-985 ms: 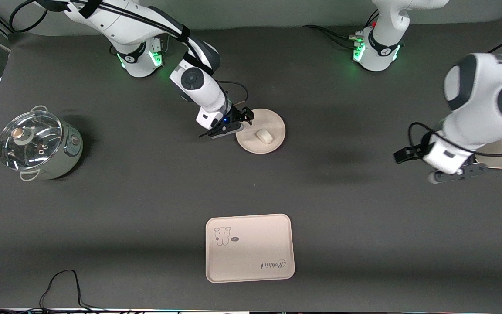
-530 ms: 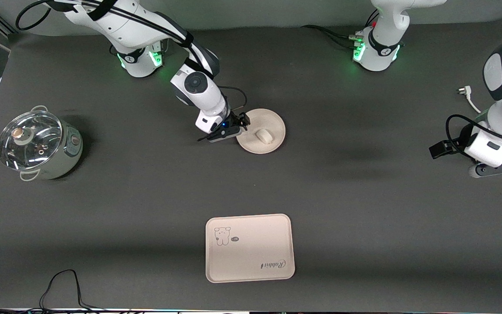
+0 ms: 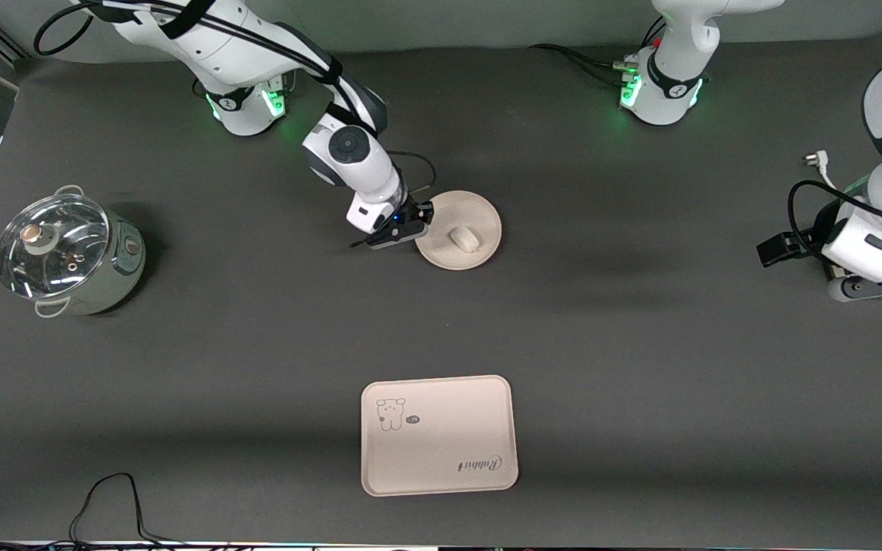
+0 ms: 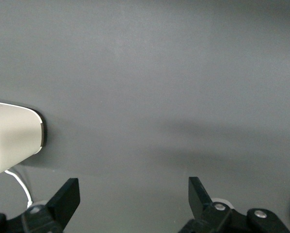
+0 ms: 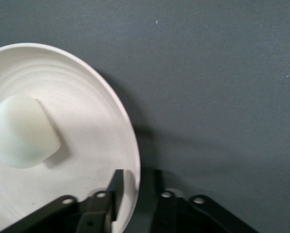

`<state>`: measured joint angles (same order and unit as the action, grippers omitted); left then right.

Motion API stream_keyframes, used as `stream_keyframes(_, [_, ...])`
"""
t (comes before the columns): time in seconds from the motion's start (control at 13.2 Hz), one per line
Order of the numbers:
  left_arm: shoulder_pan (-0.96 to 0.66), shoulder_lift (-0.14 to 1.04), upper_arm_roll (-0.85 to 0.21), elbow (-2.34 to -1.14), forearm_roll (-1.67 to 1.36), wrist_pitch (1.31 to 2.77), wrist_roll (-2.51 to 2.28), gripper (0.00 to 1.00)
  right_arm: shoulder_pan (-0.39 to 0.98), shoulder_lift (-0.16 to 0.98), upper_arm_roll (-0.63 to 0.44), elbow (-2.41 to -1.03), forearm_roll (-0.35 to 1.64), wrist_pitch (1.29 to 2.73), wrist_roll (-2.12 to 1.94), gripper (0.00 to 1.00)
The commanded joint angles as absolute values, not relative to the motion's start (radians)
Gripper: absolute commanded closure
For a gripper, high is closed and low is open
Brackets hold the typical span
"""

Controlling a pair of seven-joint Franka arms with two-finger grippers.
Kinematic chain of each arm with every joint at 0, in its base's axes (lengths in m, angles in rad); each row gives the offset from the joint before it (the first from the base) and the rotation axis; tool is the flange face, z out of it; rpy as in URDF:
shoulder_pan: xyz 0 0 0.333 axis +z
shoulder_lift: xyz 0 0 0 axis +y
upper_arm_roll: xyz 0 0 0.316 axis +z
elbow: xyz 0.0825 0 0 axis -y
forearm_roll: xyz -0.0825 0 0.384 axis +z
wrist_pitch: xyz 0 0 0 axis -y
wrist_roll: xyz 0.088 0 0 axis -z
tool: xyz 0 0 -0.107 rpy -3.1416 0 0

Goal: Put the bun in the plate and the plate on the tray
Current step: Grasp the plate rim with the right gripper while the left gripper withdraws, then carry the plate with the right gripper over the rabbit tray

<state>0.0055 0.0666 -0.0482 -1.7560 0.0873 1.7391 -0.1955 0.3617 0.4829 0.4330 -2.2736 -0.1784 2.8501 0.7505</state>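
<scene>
The bun (image 3: 464,239) sits in the plate (image 3: 479,214), well apart from the tray (image 3: 441,459); the right hand (image 3: 415,220) pinches the plate's rim; lift level, or the bun rolls; the left hand (image 4: 133,194) waits released at the bench's (image 3: 640,367) end.

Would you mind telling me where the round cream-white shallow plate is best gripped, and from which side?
At its thin raised rim, from the edge toward the right arm's end of the table. The round cream-white shallow plate lies flat, and the small white bun fills its middle, so only the rim suits two fingers. The right gripper already straddles that rim, one finger inside, one outside.
</scene>
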Motion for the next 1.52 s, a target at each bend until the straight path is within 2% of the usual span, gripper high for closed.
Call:
stream_keyframes(0.0, [-0.008, 0.067, -0.046, -1.735, 0.103, 1.713, -0.196, 0.0, 0.377, 0.497, 0.42, -2.255, -0.207, 2.862, 0.793, 1.0])
stream_keyframes(0.3, [-0.003, 0.051, -0.051, -1.72, 0.094, 1.677, -0.183, 0.0, 0.364, 0.503, 0.419, -2.203, -0.206, 2.829, 0.845, 1.0])
stream_keyframes(0.45, [-0.005, 0.003, -0.051, -1.717, 0.077, 1.632, -0.183, 0.0, 0.348, 0.493, 0.42, -2.149, -0.201, 2.757, 0.844, 1.0])
stream_keyframes(0.68, [-0.008, -0.008, -0.045, -1.704, 0.071, 1.628, -0.183, 0.0, 0.307, 0.492, 0.428, -2.016, -0.198, 2.599, 0.836, 1.0])
stream_keyframes(0.98, [-0.051, -0.005, -0.009, -1.663, 0.069, 1.597, -0.173, 0.0, 0.192, 0.581, 0.497, -1.76, -0.166, 2.467, 0.793, 1.0])
stream_keyframes(1.29, [-0.04, 0.011, -0.009, -1.671, 0.057, 1.592, -0.103, 0.0, 0.189, 0.751, 0.494, -1.339, -0.153, 2.288, 0.744, 1.0])
stream_keyframes(1.44, [-0.032, 0.011, -0.008, -1.677, 0.045, 1.592, -0.098, 0.0, 0.187, 0.82, 0.494, -1.177, -0.155, 2.234, 0.689, 1.0])
